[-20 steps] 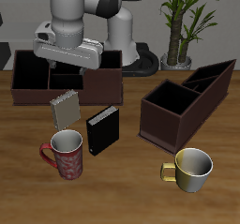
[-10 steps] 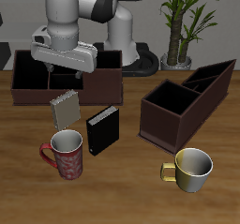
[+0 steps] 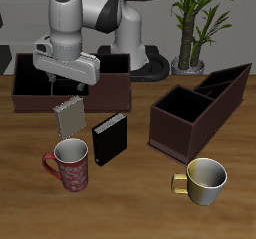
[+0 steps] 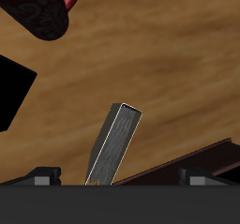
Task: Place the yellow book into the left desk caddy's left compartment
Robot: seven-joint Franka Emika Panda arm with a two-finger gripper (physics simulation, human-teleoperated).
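Bench (image 3: pixel 135 198): wooden, with a potted plant (image 3: pixel 190 18) behind it.
Left desk caddy (image 3: pixel 200 108): dark brown, square-on, open-topped and just behind the book.
Second caddy (image 3: pixel 30 78): set diagonally, well apart from the book.
Black book (image 3: pixel 111 138): upright, close beside the target.
Red mug (image 3: pixel 70 165): nearer the front edge.
Gripper (image 3: pixel 66 86): jaws spread, holding nothing, hovering above the book.
Yellow book (image 3: pixel 68 115): standing upright on the bench; the wrist view shows its thin edge (image 4: pixel 114 143) between the jaws.
Risk: a thin upright book may tip or slip if the jaws descend off-centre, and the left caddy's wall could catch a finger.
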